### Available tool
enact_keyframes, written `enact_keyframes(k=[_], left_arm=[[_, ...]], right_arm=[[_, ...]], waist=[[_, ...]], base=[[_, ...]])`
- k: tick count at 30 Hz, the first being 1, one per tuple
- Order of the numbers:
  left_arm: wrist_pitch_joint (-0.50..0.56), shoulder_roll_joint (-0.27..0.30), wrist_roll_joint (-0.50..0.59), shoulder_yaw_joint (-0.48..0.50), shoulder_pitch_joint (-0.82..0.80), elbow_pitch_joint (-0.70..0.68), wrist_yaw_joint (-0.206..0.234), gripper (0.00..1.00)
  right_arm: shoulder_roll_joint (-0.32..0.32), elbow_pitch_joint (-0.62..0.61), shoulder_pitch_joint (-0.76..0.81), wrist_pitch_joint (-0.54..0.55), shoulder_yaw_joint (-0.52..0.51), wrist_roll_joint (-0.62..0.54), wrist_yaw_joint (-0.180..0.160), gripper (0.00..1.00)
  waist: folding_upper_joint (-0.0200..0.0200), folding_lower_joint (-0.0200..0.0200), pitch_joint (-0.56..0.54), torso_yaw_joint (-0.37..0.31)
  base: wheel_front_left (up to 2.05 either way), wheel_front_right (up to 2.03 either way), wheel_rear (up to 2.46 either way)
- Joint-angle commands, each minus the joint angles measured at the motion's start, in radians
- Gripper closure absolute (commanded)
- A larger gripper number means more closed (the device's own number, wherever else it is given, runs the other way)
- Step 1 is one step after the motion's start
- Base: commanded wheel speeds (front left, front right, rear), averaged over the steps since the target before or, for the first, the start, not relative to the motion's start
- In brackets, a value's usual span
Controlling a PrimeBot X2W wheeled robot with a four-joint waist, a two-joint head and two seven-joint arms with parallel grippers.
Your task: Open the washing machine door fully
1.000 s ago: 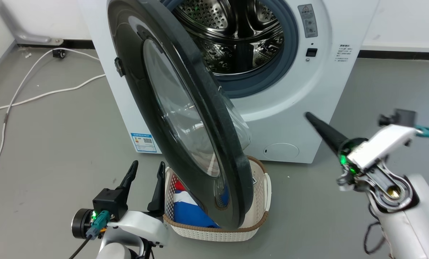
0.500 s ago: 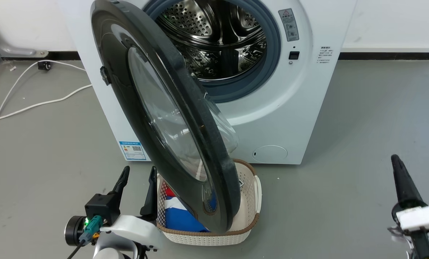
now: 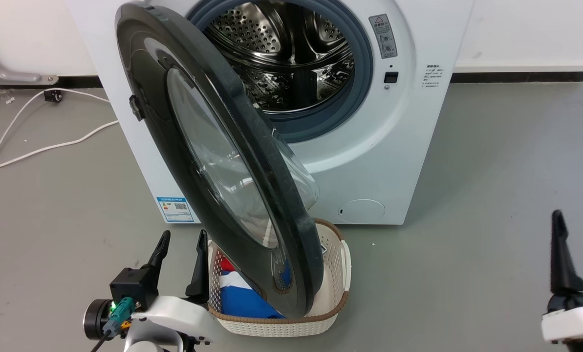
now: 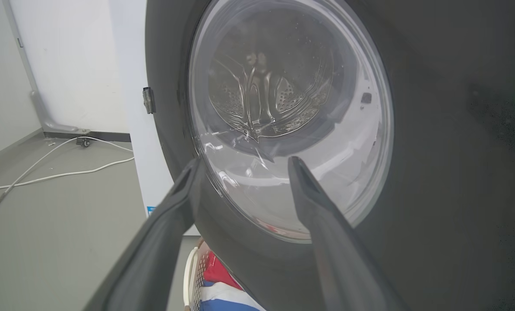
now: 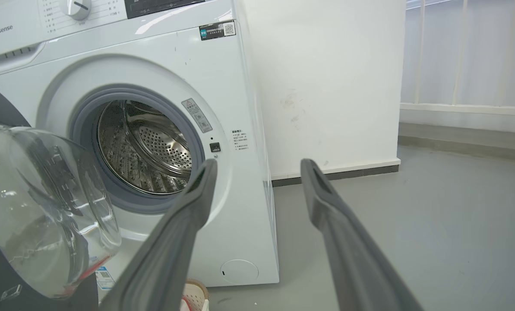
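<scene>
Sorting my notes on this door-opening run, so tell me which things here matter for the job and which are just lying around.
Job:
washing machine door, standing open
left gripper, open, near it
right gripper, open, off to the side

Lying about:
laundry basket below the door
striped cloth in it
white cable on the floor

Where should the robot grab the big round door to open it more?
Probably its thick black rim, on the free edge nearest the robot. The washing machine door stands half open, edge-on, so the open right gripper can come from the drum side. The glass bowl bulges too round to pinch.
</scene>
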Motion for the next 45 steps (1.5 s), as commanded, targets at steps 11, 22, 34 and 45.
enact_keyframes(k=[11,22,34,45], left_arm=[[-0.003,-0.001,0.013,0.004,0.003,0.009,-0.01,0.0],[-0.003,-0.001,0.015,0.005,0.008,0.019,-0.007,0.0],[-0.003,-0.001,0.021,-0.001,-0.003,0.033,-0.006,0.0],[-0.003,-0.001,0.026,0.001,-0.01,0.04,-0.019,1.0]], right_arm=[[0.114,-0.065,0.126,0.068,0.061,-0.27,0.0,0.0],[0.136,0.002,0.116,0.046,0.096,-0.267,0.0,0.0],[0.14,0.021,0.101,0.037,0.104,-0.269,0.0,0.0],[0.144,0.029,0.093,0.028,0.104,-0.272,0.0,0.0]], waist=[[0.0,0.0,-0.004,0.005],[0.0,0.0,-0.008,-0.004],[0.0,0.0,-0.005,-0.004],[0.0,0.0,-0.006,0.0]], base=[[0.0,0.0,0.0],[0.0,0.0,0.0],[0.0,0.0,0.0],[0.0,0.0,0.0]])
